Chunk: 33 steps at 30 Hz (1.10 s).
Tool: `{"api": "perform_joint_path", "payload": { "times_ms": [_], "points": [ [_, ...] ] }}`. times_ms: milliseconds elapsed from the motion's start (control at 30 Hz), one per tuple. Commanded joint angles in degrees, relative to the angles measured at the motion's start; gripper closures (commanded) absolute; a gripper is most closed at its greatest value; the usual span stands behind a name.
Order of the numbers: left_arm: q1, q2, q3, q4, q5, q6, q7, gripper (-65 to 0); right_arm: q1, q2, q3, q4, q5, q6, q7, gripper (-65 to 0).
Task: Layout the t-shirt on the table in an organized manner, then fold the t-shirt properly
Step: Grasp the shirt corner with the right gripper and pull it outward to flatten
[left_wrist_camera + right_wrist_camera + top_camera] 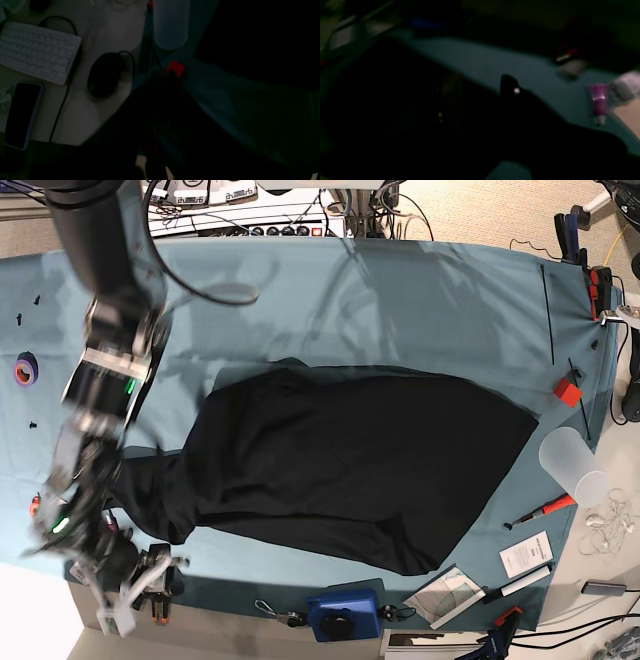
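Tools [345, 616] crowd near edge; far cloth [400, 300] seemingly open.

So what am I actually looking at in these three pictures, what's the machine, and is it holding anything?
It is a robot with two arms, folding laundry. The bright picture looks straight down on a table covered in teal cloth, with a black t-shirt spread across it. The right arm shows blurred at that picture's left, its fingers beside the shirt's edge. The two dark pictures come from cameras on the wrists. The left one sees a keyboard, mouse and phone on a desk nearby. The right one sees a purple tube. Nothing appears to be held.
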Motion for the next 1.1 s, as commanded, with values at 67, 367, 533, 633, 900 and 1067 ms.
{"api": "perform_joint_path", "payload": {
  "times_ms": [67,367,533,633,900,1067],
  "points": [
    [0.0,-0.96,-0.33,0.9,-0.83,0.0,-1.29,0.0,0.28,0.26,0.11,3.08,1.6,0.48,-0.2,-25.3],
    [-0.02,-0.96,-0.33,0.9,-0.85,0.0,-1.31,0.0,-14.69,0.26,0.11,5.86,-8.09,-3.43,4.52,-25.3],
    [-0.02,-0.96,-0.33,0.9,-0.83,0.0,-1.31,0.0,-24.15,0.2,0.11,5.86,-10.27,-3.48,11.72,-25.3],
    [-0.02,-0.96,-0.33,0.9,-0.83,0.0,-1.31,0.0,-26.99,-0.09,0.09,5.86,-10.62,-3.56,12.07,-25.3],
    [-0.02,-0.92,-0.33,0.9,-0.83,0.0,-1.31,0.0,-28.74,-0.72,0.04,5.75,-14.08,-7.15,16.37,-9.7],
    [-0.02,-0.79,-0.33,0.9,-0.83,0.0,-1.44,0.0,-27.82,-0.81,0.09,6.69,-17.88,-5.18,16.7,0.0]
  ]
}}
